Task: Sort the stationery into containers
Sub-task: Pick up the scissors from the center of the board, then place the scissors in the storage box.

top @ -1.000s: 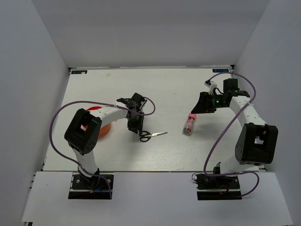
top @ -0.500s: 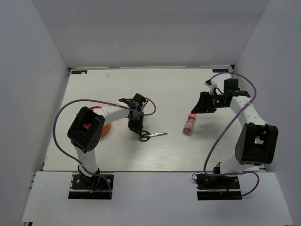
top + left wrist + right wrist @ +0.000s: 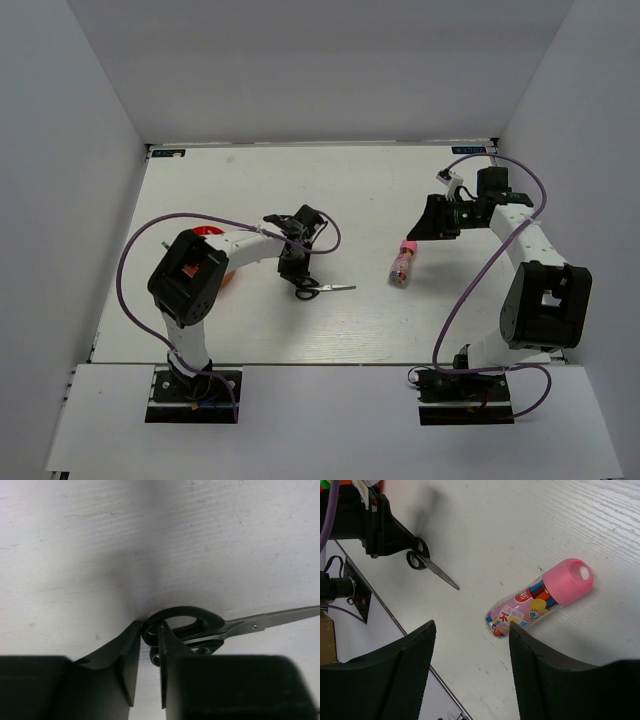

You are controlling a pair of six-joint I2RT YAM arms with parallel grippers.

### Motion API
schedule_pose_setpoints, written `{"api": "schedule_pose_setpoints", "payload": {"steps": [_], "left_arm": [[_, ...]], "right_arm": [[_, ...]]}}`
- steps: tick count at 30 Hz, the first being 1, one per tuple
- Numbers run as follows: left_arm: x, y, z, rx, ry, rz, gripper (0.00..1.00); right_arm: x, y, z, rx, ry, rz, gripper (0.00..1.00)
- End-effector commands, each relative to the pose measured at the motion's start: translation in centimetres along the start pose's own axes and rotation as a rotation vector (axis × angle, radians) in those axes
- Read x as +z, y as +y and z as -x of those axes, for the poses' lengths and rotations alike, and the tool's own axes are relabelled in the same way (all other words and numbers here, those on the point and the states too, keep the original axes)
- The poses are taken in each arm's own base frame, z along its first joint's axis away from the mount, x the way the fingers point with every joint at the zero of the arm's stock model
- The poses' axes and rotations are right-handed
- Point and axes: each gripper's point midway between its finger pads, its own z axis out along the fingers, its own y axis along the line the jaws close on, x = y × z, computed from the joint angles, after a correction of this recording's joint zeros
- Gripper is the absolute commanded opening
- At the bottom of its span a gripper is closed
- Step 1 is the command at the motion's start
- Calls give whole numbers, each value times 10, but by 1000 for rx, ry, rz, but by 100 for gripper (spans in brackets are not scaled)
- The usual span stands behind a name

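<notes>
Black-handled scissors (image 3: 325,289) lie flat on the table, blades pointing right. My left gripper (image 3: 300,278) is down at their handles. In the left wrist view the scissors (image 3: 220,625) have the end of one handle loop pinched between the two close-set fingers of the left gripper (image 3: 149,627). A pink-capped clear tube (image 3: 402,265) lies on the table at the right; it also shows in the right wrist view (image 3: 540,600). My right gripper (image 3: 428,222) hovers open and empty behind it, also seen in its wrist view (image 3: 472,625). The orange-red cup (image 3: 228,275) is mostly hidden under the left arm.
White walls enclose the table on three sides. The purple cable (image 3: 140,240) loops wide to the left of the left arm. The scissors (image 3: 427,565) and the left gripper show small in the right wrist view.
My left wrist has swung to the right and turned over the scissors' handles. The scissors have hardly shifted. The right arm and the tube have not moved.
</notes>
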Motion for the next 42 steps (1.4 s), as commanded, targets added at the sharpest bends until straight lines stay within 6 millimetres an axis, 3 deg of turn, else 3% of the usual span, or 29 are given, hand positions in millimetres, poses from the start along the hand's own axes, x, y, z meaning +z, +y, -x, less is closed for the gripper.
{"api": "schedule_pose_setpoints", "payload": {"steps": [1,6,9,12,16,19,20,23,24,26,27,28,30,37,42], "left_arm": [[23,8,-19,33,20,76,27],[33,13,-29,39,22,94,1],[29,15,-32,46,16,89,0],[8,11,-19,54,-38,66,0],[-41,12,5,95,-140,62,0],[-89,16,33,168,-230,101,0],[-103,34,35,186,-239,193,0],[-145,58,54,240,-281,347,0],[-164,82,54,265,-288,475,0],[-189,96,62,293,-324,555,0],[-212,114,70,290,-369,684,0],[-219,122,71,289,-376,723,0],[-243,150,70,269,-365,862,0],[-308,212,53,124,-377,1110,0],[-332,247,30,14,-369,1183,0]], "right_arm": [[-8,10,10,-9,-30,26,63],[-11,11,9,-3,-33,30,63],[-12,12,12,-8,-44,35,63],[-12,13,12,-7,-46,40,63],[-14,14,13,-14,-52,46,63],[-14,16,12,-13,-52,51,63],[-14,16,13,-15,-55,49,63],[-15,18,13,-18,-56,58,63],[-15,19,14,-18,-58,60,63],[-15,19,14,-18,-61,64,63],[-16,21,14,-17,-62,68,63],[-16,21,14,-22,-62,69,63],[-16,22,14,-20,-63,72,63],[-17,26,15,-20,-71,84,63],[-18,28,16,-25,-76,94,63]]}}
